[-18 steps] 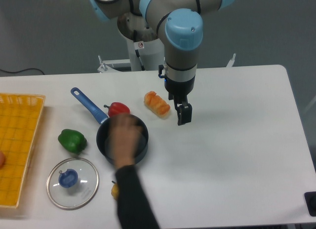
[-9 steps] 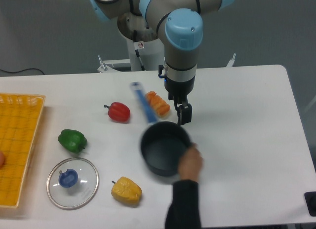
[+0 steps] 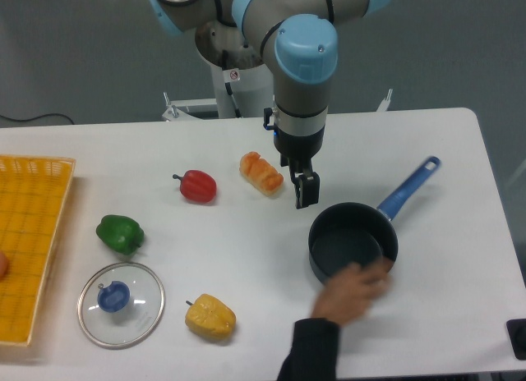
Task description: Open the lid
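Observation:
The lid (image 3: 121, 304), round clear glass with a metal rim and a blue centre knob, lies flat on the table at the front left, apart from the pan. The dark blue saucepan (image 3: 352, 243) with its long blue handle (image 3: 408, 188) stands uncovered at the right of centre, with a person's hand (image 3: 349, 288) on its near rim. My gripper (image 3: 306, 190) hangs open and empty above the table, just up and left of the saucepan and far from the lid.
A red pepper (image 3: 197, 185), a green pepper (image 3: 120, 233), a yellow pepper (image 3: 209, 317) and a croissant (image 3: 261, 172) lie on the white table. A yellow basket (image 3: 33, 233) stands at the left edge. The person's sleeve (image 3: 311, 353) reaches in from the front.
The person's hand has slid the saucepan from the left of centre across to the right, turning its handle to point up and right. The gripper and the lid have not moved.

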